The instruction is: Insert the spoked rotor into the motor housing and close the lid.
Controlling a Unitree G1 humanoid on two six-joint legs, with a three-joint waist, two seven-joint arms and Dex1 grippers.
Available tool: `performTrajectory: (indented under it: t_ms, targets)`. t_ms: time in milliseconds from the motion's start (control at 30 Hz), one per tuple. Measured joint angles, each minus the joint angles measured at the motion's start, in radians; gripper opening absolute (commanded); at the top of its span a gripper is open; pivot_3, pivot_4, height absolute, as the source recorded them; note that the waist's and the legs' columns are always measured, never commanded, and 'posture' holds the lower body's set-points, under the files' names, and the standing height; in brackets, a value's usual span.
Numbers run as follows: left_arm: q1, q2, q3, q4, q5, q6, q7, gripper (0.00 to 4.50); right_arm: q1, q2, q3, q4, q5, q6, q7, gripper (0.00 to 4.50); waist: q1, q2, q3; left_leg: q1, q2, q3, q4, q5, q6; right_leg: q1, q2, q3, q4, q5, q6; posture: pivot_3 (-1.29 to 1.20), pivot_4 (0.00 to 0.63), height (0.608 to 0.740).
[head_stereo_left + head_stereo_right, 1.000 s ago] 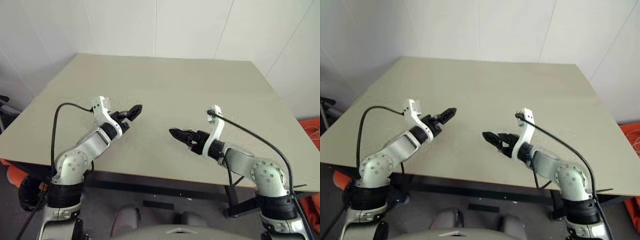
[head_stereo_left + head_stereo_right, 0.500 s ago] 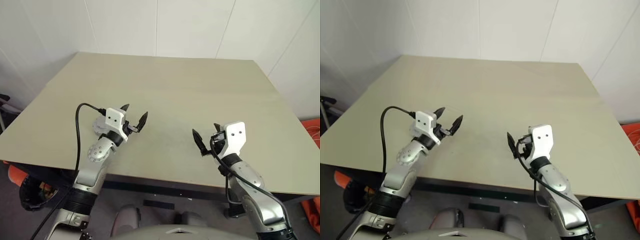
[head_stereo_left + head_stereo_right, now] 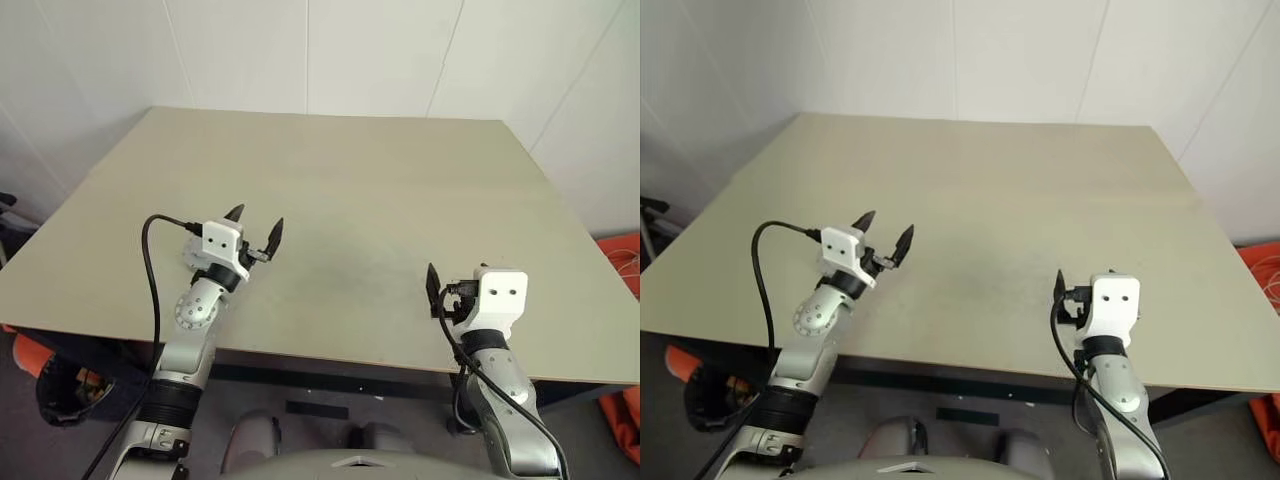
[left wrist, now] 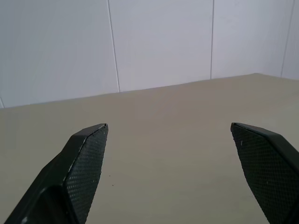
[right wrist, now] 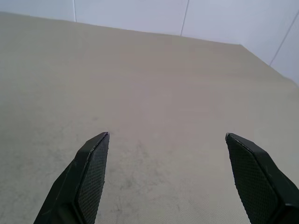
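A: Two end effectors up over the bench, both with nothing in them. Left end effector sits over the near left part of the beige top, fingers spread wide, pointing toward the far wall.

B: And the right one?

A: Right end effector is by the near right edge, also pointing forward. Its wrist view shows both black fingers wide apart, just bare bench surface between them. Released, same as the left.

B: Where's the rotor, housing, lid?

A: Can't tell. No picture gives me any of the three to place. Bench surface reads plain beige with some faint dark scuffing around the middle.

B: Anything else around?

A: White panelled wall behind the bench. Black cable loops from the left wrist down along the arm. Something orange at the far right edge, past the bench, can't make out what
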Motion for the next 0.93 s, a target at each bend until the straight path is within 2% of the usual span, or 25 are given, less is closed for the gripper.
performTrajectory:
  t_ms: [500, 667, 933]
  targets:
    - [0.014, -0.034, 0.053, -0.033, 0.009, 0.104, 0.063, 4.48, -0.007, 0.018, 0.000, 0.000, -0.020, 0.002, 0.043, 4.50, -0.009, 0.000, 0.000, 0.001, 0.000, 0.000, 0.000, 0.000, 0.000, 0.001, 0.000, 0.000, 0.000, 0.003, -0.005, 0.00, 0.000, 0.740]
    - [0.031, -0.036, 0.056, -0.072, -0.018, 0.172, 0.044, 4.48, -0.006, 0.024, -0.004, 0.000, -0.009, 0.017, 0.071, 4.50, -0.009, 0.000, 0.000, 0.001, 0.000, 0.000, 0.000, 0.000, 0.000, 0.001, 0.000, 0.000, 0.000, 0.003, -0.006, 0.00, 0.000, 0.740]
    - [0.031, -0.037, 0.078, -0.086, -0.030, 0.186, 0.028, 4.48, -0.006, 0.043, -0.016, 0.000, -0.009, 0.027, 0.078, 4.50, -0.009, 0.001, 0.000, 0.002, 0.000, 0.000, 0.000, 0.000, 0.000, 0.002, 0.000, 0.000, 0.000, 0.003, -0.005, 0.00, 0.000, 0.740]
